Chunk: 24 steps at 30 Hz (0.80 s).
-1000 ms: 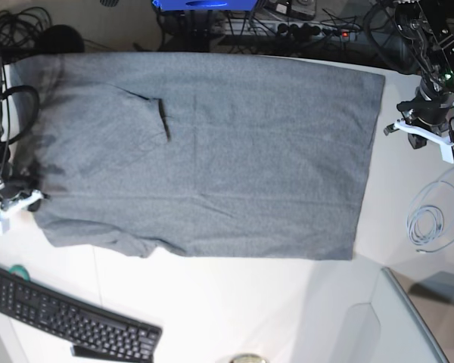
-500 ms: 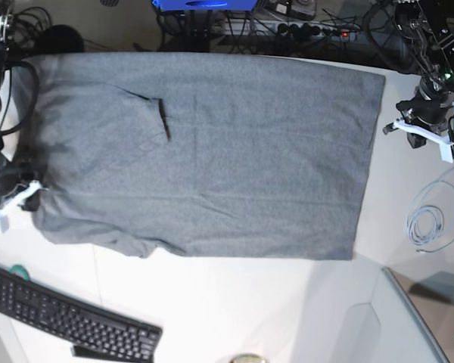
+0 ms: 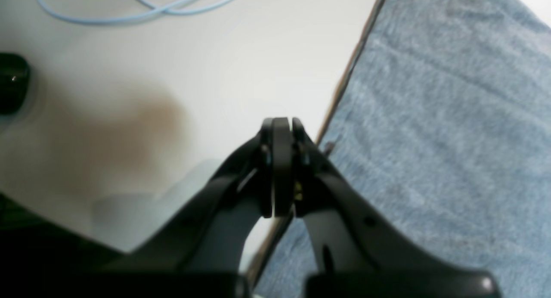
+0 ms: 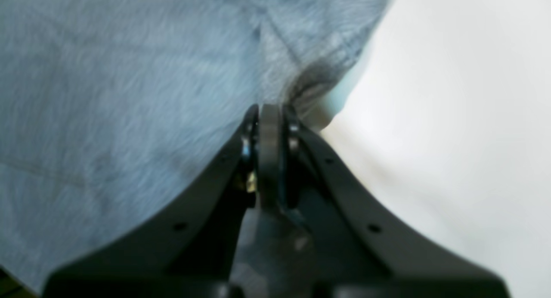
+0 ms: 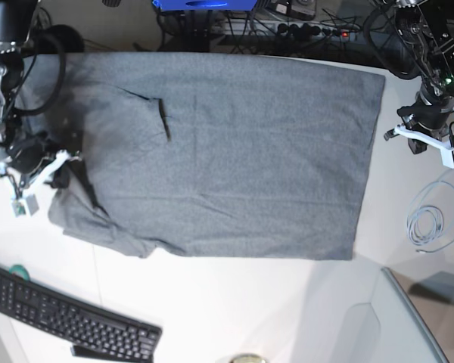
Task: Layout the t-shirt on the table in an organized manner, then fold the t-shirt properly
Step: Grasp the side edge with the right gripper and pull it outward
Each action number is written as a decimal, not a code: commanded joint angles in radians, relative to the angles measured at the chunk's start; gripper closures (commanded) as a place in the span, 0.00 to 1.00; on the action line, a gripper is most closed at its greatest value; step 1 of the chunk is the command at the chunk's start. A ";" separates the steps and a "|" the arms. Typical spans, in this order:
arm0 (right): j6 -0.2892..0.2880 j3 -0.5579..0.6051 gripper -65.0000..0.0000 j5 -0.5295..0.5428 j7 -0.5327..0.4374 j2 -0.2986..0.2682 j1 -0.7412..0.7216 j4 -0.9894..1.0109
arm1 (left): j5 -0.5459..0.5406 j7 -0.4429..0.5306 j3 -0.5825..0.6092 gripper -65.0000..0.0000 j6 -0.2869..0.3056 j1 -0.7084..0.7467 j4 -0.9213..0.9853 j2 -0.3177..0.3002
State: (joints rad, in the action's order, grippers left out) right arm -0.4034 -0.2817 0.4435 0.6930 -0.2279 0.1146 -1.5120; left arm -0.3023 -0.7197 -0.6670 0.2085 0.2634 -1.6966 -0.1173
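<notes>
right gripper (image 5: 49, 170) clamped on t-shirt (image 5: 234, 151) edge, left gripper (image 5: 427, 140) closed, empty

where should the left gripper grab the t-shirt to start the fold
Probably the straight hem edge of the t-shirt nearest the left gripper, approached from the bare table beside it. That edge lies flat and uncreased, so shut jaws must open first, then pinch one corner.

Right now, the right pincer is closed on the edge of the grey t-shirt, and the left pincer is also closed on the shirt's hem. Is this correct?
Not quite. The left pincer is closed but holds nothing; in the left wrist view it hangs over the white table beside the t-shirt. The right pincer is closed on the shirt's edge, as you said.
</notes>
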 commanded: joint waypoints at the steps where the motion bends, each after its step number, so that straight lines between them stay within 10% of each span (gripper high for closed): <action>1: -0.001 -0.006 1.00 0.008 -0.008 0.002 0.009 -0.023 | -0.007 0.021 -0.004 1.00 -0.002 -0.014 -0.015 -0.014; 10: 0.001 -0.006 0.99 0.007 -0.008 0.088 0.124 -0.025 | -0.007 0.021 0.022 1.00 -0.002 -0.034 0.040 -0.040; 19: 0.002 -0.098 0.45 0.008 -0.006 0.091 0.109 -0.132 | -0.007 0.021 0.079 1.00 -0.002 -0.034 0.054 -0.068; 24: 0.048 -0.187 0.39 0.004 0.063 0.048 -0.155 0.097 | -0.007 0.021 0.079 1.00 -0.004 -0.048 0.056 -0.069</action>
State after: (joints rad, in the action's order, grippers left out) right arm -0.3542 -0.4629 0.4389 0.7666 -0.1638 -0.0349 -1.3968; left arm -0.3027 -0.7193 -0.5808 0.2089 0.2203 -1.6257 -0.1715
